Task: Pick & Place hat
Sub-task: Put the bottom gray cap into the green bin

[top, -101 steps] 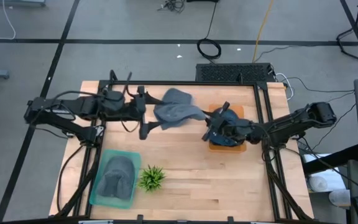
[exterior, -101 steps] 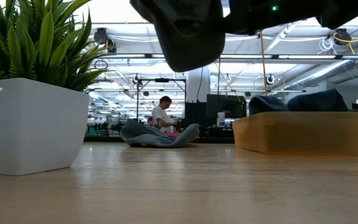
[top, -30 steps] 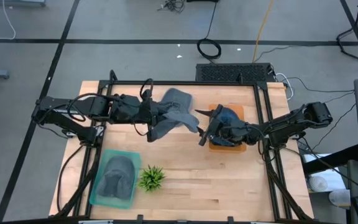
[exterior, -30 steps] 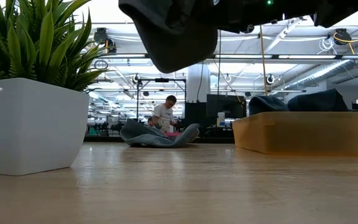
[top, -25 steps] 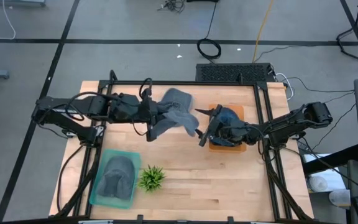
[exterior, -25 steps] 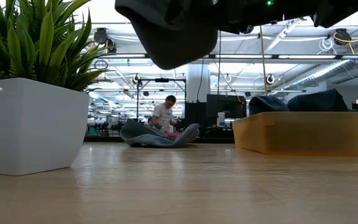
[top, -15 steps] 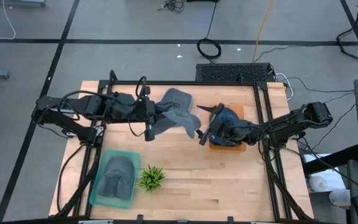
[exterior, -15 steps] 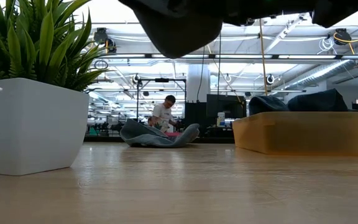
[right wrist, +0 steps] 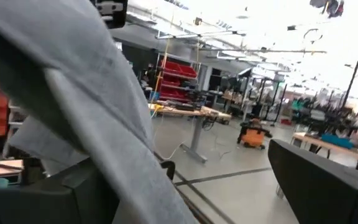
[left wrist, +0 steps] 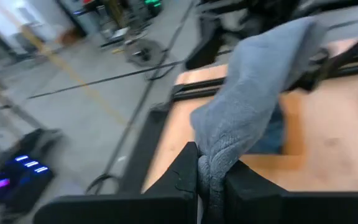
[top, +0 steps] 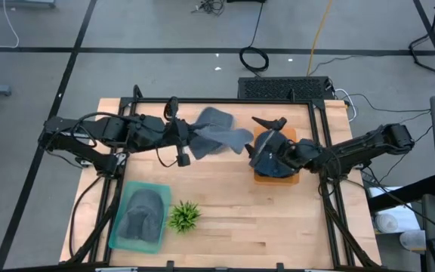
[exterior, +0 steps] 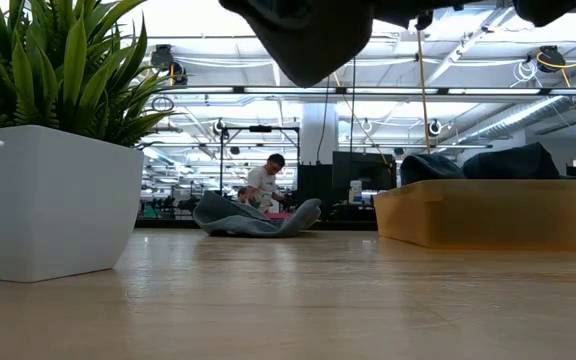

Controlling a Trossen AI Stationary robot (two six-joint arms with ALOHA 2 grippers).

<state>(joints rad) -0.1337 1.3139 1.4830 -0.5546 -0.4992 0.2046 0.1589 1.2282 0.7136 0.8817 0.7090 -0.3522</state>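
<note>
My left gripper (top: 185, 141) is shut on a grey knit hat (top: 216, 140) and holds it above the table's far middle; in the low view the hat (exterior: 308, 35) hangs at the top. My right gripper (top: 257, 140) is open, above the orange tray (top: 287, 177) of dark blue hats. The grey hat's free end (right wrist: 104, 106) lies between its spread fingers. A second grey hat (top: 216, 117) lies flat on the table at the far edge. A teal bin (top: 119, 227) at the near left holds another grey hat. My left gripper pinches a bunched edge of the grey hat (left wrist: 211, 167) between its two fingers, reaching level from the table's left. The hat is lifted clear of the table and stretches away from the fingers toward the right gripper. Whether my right gripper touches the hat, I cannot tell.
A small green plant in a white pot (top: 183, 216) stands at the near edge beside the teal bin. The black frame rails (top: 319, 151) run along the table's sides. Bare wood lies at the near right (top: 263, 227). A person (exterior: 264, 180) shows far behind the table.
My right gripper has gone up and toward the far edge and has turned, one finger now pointing toward the left. The grey hat has risen and gone a little toward the right; its free end has swung toward the far edge. My left gripper has kept its hold.
</note>
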